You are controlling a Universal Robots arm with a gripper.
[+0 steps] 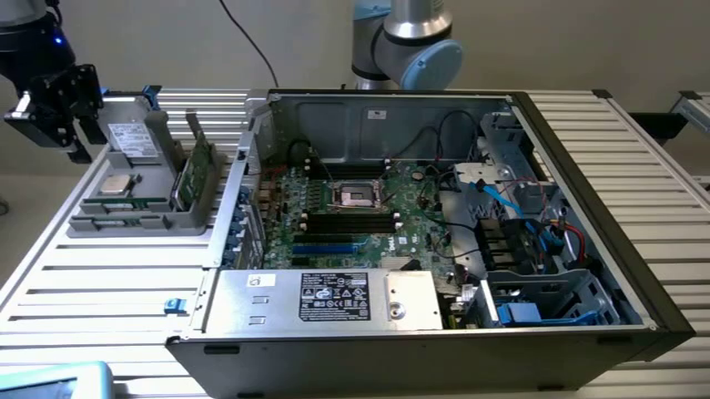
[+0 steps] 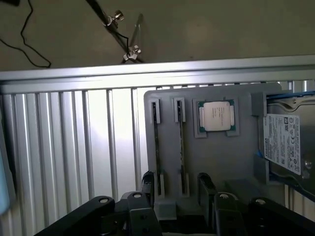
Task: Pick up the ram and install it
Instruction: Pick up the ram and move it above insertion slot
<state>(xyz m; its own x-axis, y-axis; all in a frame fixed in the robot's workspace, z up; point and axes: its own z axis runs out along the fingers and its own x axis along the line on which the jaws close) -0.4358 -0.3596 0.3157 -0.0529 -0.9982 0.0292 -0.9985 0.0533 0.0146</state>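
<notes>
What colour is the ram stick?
The ram is green, best seen in the exterior view.

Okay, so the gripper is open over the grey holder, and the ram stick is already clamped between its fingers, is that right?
Not quite. The gripper is open over the grey holder, but nothing is clamped in it. The exterior view shows the ram standing on edge in the holder's slot, apart from the fingers.

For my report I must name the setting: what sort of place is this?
Probably a robotics lab bench: a robot arm behind an open computer case on a slatted metal table, with a grey tray of parts.
</notes>
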